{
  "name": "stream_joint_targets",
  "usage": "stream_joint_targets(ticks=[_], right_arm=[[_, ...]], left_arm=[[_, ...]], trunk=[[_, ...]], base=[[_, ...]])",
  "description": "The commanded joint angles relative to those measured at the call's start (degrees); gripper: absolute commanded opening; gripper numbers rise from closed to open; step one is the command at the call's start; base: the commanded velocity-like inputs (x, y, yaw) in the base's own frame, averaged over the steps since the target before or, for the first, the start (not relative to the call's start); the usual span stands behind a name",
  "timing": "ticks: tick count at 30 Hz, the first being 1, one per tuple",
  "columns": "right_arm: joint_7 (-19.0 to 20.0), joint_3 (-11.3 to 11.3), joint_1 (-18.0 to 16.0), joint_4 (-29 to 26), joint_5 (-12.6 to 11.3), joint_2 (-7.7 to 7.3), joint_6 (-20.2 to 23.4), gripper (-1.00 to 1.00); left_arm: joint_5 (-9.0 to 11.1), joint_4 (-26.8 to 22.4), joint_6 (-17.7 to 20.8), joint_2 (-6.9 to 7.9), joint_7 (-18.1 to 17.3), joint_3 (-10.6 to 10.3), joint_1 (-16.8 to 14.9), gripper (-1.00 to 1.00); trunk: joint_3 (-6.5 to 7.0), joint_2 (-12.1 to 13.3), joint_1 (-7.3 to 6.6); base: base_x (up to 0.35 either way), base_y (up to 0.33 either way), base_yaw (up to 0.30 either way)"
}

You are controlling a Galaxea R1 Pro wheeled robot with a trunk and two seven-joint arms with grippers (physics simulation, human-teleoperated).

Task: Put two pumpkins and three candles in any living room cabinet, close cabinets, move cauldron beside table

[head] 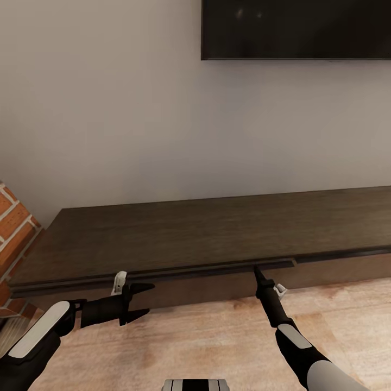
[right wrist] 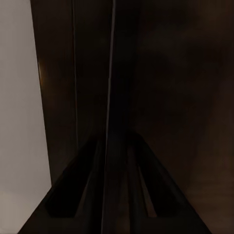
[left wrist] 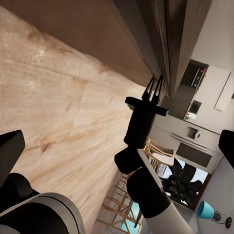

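Right gripper point(head: 257, 270) set against top edge of drawer front point(head: 206, 268) on cabinet point(head: 217, 231), fingers nearly together and straddling that edge, probably to pull the slightly proud drawer open. Left gripper point(head: 145, 299) hanging just before cabinet face, fingers spread wide, nothing held, likely kept aside as reserve. Television point(head: 296, 29) on wall above. No candles or pumpkins visible.

no readable text, no labels, no brands, no numbers on any surface
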Motion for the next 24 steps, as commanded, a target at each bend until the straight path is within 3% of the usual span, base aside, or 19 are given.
stream_joint_targets(ticks=[1,18,24], right_arm=[[0.5,0.6,-0.1,-0.1,-0.7,-0.01,0.4,-1.0],[0.5,0.6,-0.1,-0.1,-0.7,0.19,0.3,-1.0],[0.5,0.6,-0.1,-0.1,-0.7,0.18,0.3,-1.0]], left_arm=[[0.6,0.0,0.0,0.04,0.4,-0.1,0.0,1.0],[0.6,0.0,0.0,0.01,0.4,-0.1,0.0,1.0],[0.6,0.0,0.0,-0.04,0.4,-0.1,0.0,1.0]], trunk=[[-0.03,0.0,-0.02],[-0.03,0.0,-0.02],[-0.03,0.0,-0.02]], base=[[0.0,0.0,0.0],[-0.079,0.0,0.0],[-0.238,0.0,0.0]])
